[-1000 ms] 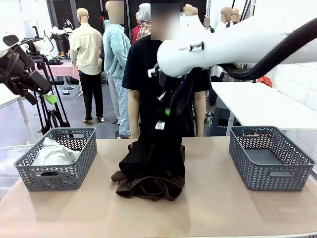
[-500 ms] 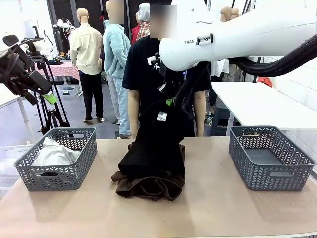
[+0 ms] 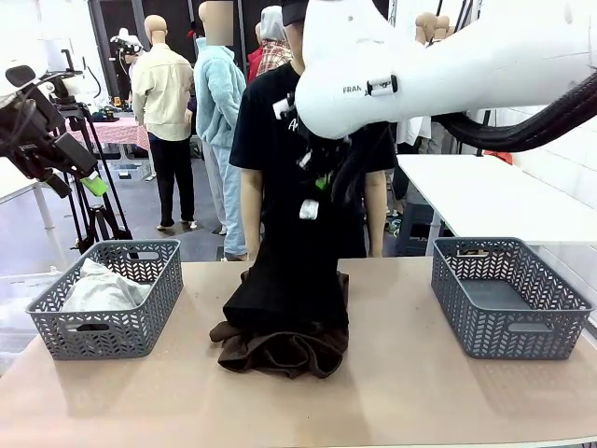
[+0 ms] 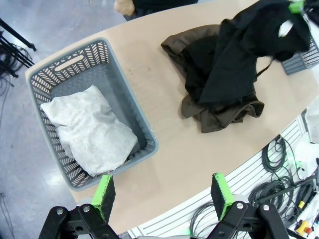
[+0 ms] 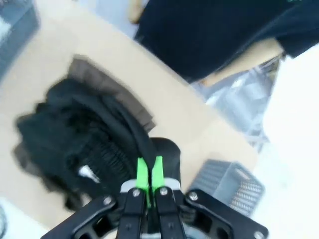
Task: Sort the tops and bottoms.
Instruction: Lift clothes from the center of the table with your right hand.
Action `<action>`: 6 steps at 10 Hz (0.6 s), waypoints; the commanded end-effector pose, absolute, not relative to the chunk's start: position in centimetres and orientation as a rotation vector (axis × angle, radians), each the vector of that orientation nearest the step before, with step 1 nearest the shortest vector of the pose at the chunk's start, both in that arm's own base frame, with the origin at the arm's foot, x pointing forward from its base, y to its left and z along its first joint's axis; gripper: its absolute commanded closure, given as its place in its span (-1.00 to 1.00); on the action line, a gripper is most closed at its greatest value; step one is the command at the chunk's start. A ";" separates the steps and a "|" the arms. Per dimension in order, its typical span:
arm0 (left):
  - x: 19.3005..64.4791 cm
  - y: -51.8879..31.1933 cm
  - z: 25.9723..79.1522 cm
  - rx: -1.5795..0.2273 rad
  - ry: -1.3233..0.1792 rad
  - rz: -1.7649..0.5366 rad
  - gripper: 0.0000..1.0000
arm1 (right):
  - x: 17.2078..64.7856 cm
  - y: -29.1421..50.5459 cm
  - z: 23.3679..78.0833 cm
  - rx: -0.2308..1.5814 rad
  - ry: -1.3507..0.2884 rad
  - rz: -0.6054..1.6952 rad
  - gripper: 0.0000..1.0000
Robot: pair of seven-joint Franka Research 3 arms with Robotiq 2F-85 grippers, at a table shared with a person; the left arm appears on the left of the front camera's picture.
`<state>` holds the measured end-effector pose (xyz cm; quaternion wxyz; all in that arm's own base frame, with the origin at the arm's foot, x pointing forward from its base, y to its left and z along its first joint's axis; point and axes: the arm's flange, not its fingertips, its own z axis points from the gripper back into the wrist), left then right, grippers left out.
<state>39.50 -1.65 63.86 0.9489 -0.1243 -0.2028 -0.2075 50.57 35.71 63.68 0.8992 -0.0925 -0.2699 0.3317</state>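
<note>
Right jaws: the right gripper (image 5: 148, 173) is pinched tight on a fold of a black garment (image 3: 291, 275).
Left jaws: the left gripper (image 4: 163, 191) stands wide with nothing between its pads, high over the table's (image 3: 420, 392) left end.
Held piece: it hangs from the grip as a long drape, its lower edge on the pile.
Change: in the last second the right arm has climbed. The white label (image 3: 309, 209) sits higher and the drape is longer, while the pile has not shifted.
Pile: the brown fleece piece (image 3: 280, 353) lies mid-table, beneath the black fabric.
Baskets: the left basket (image 3: 56, 327) holds the pale top (image 3: 98, 289); the right basket (image 3: 560, 322) shows its bare floor.
Meaning: we judge one bottom is being peeled off but isn't free yet; more height first, then probably the right basket.
</note>
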 end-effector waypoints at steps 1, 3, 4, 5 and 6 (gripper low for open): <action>39.5 -1.6 63.9 -0.253 -0.415 -0.418 -1.00 | 49.8 36.7 69.7 -0.304 -0.726 0.594 1.00; 39.5 -1.6 63.9 -0.253 -0.415 -0.418 -1.00 | 48.9 37.0 74.7 -0.319 -0.863 0.547 1.00; 39.5 -1.6 63.9 -0.253 -0.415 -0.418 -1.00 | 48.4 37.4 76.4 -0.330 -0.909 0.543 1.00; 39.5 -1.6 63.9 -0.253 -0.415 -0.418 -1.00 | 47.9 37.8 77.9 -0.345 -0.942 0.545 1.00; 39.5 -1.6 63.9 -0.253 -0.415 -0.418 -1.00 | 47.6 37.9 79.0 -0.363 -0.965 0.543 1.00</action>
